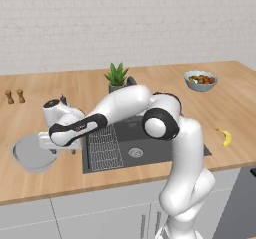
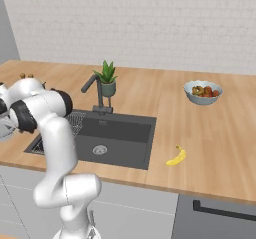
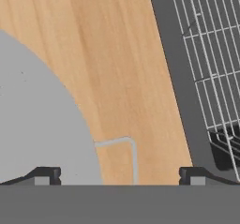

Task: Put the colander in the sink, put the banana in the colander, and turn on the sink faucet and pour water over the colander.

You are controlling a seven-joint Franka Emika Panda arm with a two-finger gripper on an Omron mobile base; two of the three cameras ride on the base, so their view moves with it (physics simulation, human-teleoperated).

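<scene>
Bright, even, rendered light — no glare. Soft faint shadows lie under the arm [image 1: 125,108] and in the sink [image 2: 115,133]. Base views slightly soft — hand view sharper.

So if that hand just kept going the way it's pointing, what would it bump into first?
Probably the colander's small rim handle, lying between the open fingertips of the hand, or the wooden counter under it; depth is hard to judge.

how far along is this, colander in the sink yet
Nothing is done. The colander sits on the counter left of the sink, with the open gripper poised at its rim handle, not gripping. The banana lies on the counter right of the sink, and the faucet shows no water.
</scene>
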